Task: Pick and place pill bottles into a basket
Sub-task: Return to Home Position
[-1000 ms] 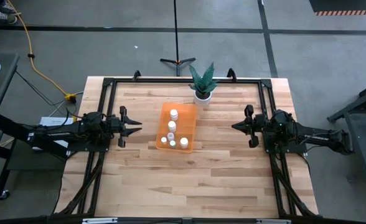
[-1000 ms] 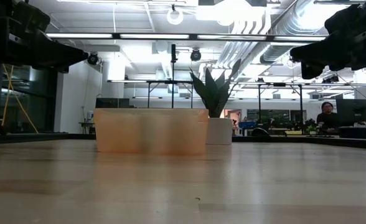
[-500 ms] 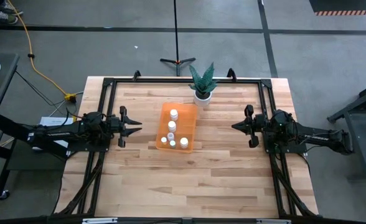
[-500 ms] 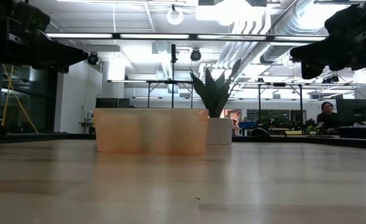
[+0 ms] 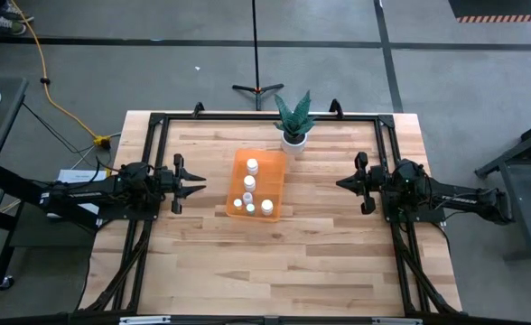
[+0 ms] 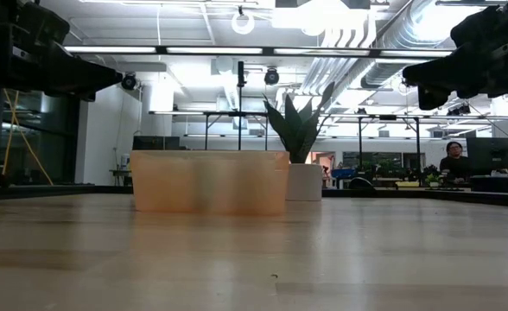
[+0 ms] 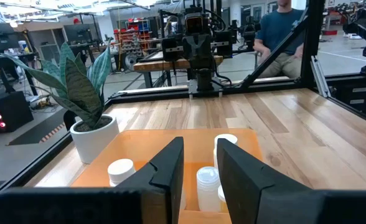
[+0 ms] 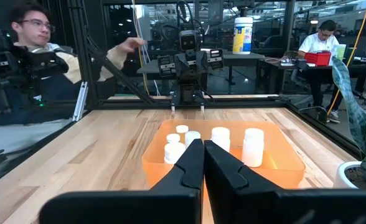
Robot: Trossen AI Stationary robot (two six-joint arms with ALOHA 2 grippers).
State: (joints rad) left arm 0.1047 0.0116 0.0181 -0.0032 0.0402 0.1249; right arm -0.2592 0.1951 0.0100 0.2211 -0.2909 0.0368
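The orange basket (image 5: 274, 181) stands on the table's middle and holds several small white pill bottles (image 5: 248, 183), all upright on its floor. It also shows in the low view (image 6: 209, 181). My left gripper (image 5: 200, 183) hovers left of the basket, pointing at it, its fingers a little apart and empty; its wrist view (image 7: 200, 167) shows the bottles (image 7: 225, 146) past the fingers. My right gripper (image 5: 340, 183) hovers right of the basket, pointing at it, shut and empty; its wrist view (image 8: 203, 160) shows the basket (image 8: 264, 171) and bottles (image 8: 253, 146).
A white pot with a green plant (image 5: 293, 135) stands just beyond the basket's far right corner, and shows in the left wrist view (image 7: 94, 138). A black frame (image 5: 247, 117) runs around the table. People sit beyond the table (image 8: 40, 62) (image 7: 282, 31).
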